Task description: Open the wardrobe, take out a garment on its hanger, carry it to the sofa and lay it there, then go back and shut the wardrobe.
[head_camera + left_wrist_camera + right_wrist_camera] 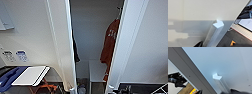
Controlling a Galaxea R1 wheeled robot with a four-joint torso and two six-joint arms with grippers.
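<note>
Both wardrobe (62, 42) doors are standing open, the garment (109, 45) hanging inside; each end effector's fingers are open.

A white wardrobe (62, 45) with white doors and a white handle (218, 24) holds an orange garment (110, 42) with pale chest lettering, beside a dark garment (75, 50); nearby, a white board (31, 75) and dark floor (230, 37).

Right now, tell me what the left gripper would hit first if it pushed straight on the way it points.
Most likely the white door handle just ahead of it, then the wardrobe door panel behind. Depth is hard to judge, so it may already touch the handle.
</note>
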